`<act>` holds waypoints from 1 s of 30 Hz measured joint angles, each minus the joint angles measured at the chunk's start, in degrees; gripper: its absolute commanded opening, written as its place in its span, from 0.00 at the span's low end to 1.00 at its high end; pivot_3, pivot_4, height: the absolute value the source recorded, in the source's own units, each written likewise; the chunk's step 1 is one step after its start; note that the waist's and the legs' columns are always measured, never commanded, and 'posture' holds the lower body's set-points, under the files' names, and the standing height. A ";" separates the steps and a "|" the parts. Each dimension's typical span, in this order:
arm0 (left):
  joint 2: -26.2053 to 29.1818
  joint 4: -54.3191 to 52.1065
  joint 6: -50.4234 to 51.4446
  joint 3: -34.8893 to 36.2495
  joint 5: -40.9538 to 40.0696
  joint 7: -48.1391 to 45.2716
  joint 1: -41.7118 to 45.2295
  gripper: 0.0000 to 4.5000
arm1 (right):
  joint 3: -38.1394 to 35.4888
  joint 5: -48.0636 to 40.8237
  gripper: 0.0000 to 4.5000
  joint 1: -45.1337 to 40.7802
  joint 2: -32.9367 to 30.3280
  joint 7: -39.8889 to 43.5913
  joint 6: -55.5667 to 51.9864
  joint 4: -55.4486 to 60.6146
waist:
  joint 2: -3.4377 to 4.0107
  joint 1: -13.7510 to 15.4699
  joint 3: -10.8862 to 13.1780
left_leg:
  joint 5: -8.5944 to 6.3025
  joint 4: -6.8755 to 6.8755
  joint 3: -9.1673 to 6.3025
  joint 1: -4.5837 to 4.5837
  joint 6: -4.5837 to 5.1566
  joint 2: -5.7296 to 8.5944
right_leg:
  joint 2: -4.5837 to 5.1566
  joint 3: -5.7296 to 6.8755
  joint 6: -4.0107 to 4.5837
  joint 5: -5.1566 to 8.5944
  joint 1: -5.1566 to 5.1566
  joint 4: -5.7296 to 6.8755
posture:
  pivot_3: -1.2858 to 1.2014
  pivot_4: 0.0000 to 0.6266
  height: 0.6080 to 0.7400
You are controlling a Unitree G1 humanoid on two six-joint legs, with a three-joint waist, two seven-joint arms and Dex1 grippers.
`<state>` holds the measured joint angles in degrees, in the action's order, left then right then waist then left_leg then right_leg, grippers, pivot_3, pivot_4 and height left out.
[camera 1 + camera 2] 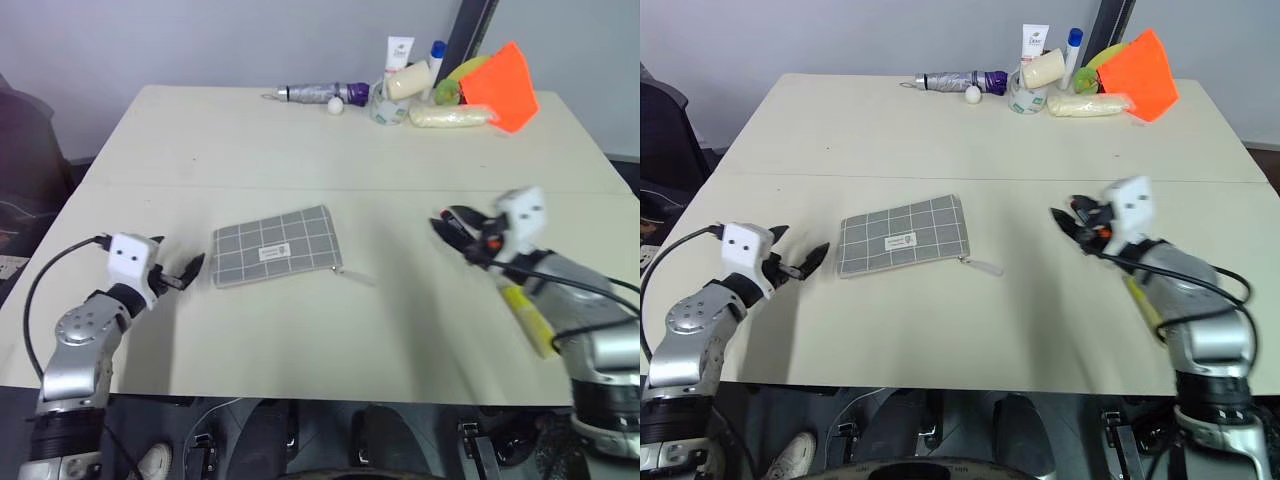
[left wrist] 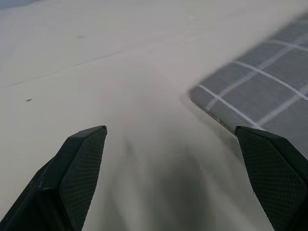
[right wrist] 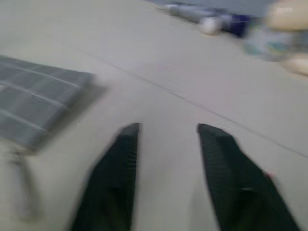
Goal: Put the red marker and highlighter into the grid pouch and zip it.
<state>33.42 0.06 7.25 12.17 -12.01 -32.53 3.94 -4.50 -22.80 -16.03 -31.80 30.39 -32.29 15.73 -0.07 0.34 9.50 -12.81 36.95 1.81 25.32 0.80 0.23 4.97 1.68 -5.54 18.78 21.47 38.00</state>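
Grey fabric grid pouch (image 1: pixel 273 247) lies flat mid-table, likely light and limp; grip near its edge. Left gripper (image 1: pixel 185 273) is spread wide just beside it, empty. Right gripper (image 1: pixel 452 231) is narrowly parted, empty. Highlighter (image 1: pixel 529 318) lies under right arm.

Bare tabletop (image 1: pixel 260 170) is seen on every side of the grid pouch (image 1: pixel 272 247), so it can be approached freely. Clutter is confined to the far edge: bottles (image 1: pixel 400 60), an orange cloth (image 1: pixel 505 88).
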 measured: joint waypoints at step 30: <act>13.85 31.72 -47.14 -12.01 15.80 -12.72 12.50 1.00 | 16.15 21.37 0.01 -24.06 22.40 -11.27 4.72 -39.17 | 0.13 -1.92 -0.12 | 0.08 -0.82 0.63 -0.98 -0.13 0.05 | 0.26 0.02 -0.07 -0.08 -0.12 0.08 | 0.52 0.24 1.00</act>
<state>47.27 31.79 -39.89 0.16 3.78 -45.25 16.45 11.65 -1.43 -40.08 -9.40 19.12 -27.57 -23.44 0.06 -1.58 9.39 -12.73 36.13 2.44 24.34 0.67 0.29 5.24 1.70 -5.61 18.70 21.35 38.08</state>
